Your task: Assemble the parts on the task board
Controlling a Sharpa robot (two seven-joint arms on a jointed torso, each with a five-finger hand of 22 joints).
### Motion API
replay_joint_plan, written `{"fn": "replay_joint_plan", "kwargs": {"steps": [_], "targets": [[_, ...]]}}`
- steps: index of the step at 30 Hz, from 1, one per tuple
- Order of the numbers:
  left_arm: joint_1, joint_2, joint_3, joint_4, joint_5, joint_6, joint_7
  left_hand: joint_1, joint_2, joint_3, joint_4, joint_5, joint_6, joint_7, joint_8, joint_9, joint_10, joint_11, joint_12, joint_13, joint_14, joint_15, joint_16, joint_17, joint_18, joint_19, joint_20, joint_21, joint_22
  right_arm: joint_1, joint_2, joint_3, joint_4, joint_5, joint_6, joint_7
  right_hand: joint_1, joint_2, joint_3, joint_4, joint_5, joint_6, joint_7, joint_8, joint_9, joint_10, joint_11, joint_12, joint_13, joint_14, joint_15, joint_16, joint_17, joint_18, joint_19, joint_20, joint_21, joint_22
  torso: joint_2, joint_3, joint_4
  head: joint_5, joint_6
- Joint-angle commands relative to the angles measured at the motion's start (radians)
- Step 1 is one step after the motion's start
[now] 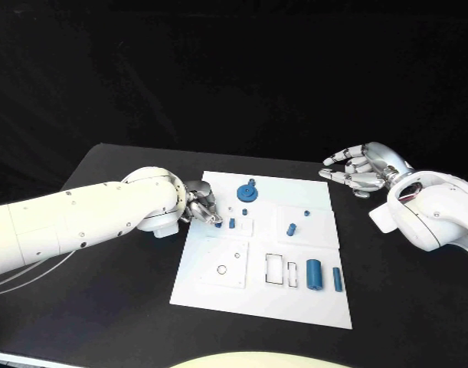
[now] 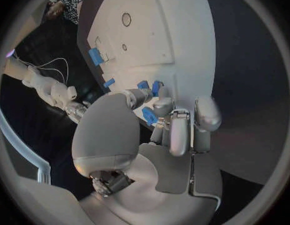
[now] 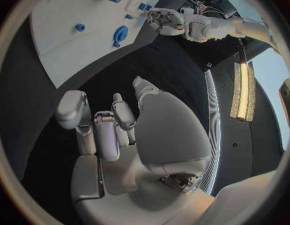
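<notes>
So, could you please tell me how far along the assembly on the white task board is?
Early, it seems. The round blue part may already stand in the white task board; I cannot confirm. In hand: the left hand pinches a small blue piece at the board's edge. Left: the blue cylinder and slim blue bar lie loose. The right hand hovers off-board, holding nothing.

White task board (image 1: 258,291) — blue parts (image 1: 314,274)

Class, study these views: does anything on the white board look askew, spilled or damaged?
Nothing stands out. The task board lies flat and whole, its blue parts lie scattered but intact. The left hand works at the board's edge; the right hand hangs off it.
</notes>
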Motion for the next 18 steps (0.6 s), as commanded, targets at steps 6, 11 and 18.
{"fn": "replay_joint_plan", "kwargs": {"steps": [6, 11, 18], "targets": [[-0.003, -0.003, -0.002, 0.005, 0.002, -0.001, -0.012, -0.003, 0.007, 0.179, -0.176, 0.008, 0.006, -0.001, 0.004, 0.001, 0.008, -0.001, 0.007, 0.004, 0.08, -0.008, 0.005, 0.164, -0.018, 0.007, 0.001, 0.003, 0.001, -0.001, -0.001, 0.0, 0.002, -0.004, 0.006, 0.013, -0.001, 0.007, 0.003, -0.002, 0.001, -0.001, -0.002, 0.004, 0.001, 0.002, -0.001, 0.006, 0.001, 0.06, 0.0, -0.002, 0.092, 0.007, 0.005, -0.002, 0.002, 0.001, 0.0, -0.0001, 0.0003, 0.0, -0.001], [-0.003, -0.01, -0.002, 0.013, 0.023, -0.021, -0.006, -0.004, 0.004, 0.183, -0.18, 0.011, 0.008, -0.002, 0.004, 0.002, 0.012, -0.002, 0.009, 0.008, 0.08, -0.009, 0.006, 0.166, -0.018, 0.008, 0.0, 0.004, 0.002, -0.001, -0.001, 0.0, 0.0, -0.004, 0.005, 0.014, -0.001, 0.007, 0.003, -0.002, 0.001, -0.001, -0.002, 0.004, 0.002, 0.003, -0.001, 0.006, 0.001, 0.061, 0.0, -0.002, 0.093, 0.007, 0.006, -0.002, 0.003, 0.002, 0.0, -0.0005, 0.0002, -0.001, -0.001], [-0.003, -0.019, -0.002, 0.025, 0.01, -0.071, 0.015, -0.006, 0.001, 0.189, -0.187, 0.016, 0.012, -0.003, 0.005, 0.002, 0.017, -0.004, 0.014, 0.014, 0.081, -0.01, 0.007, 0.168, -0.019, 0.011, -0.001, 0.006, 0.007, -0.001, -0.002, 0.0, -0.002, -0.004, 0.004, 0.016, -0.001, 0.007, 0.003, -0.002, 0.001, -0.001, -0.002, 0.004, 0.002, 0.003, -0.001, 0.006, 0.001, 0.061, 0.0, -0.002, 0.093, 0.007, 0.006, -0.002, 0.003, 0.002, 0.0, -0.0005, 0.0008, 0.0, 0.001]]}}
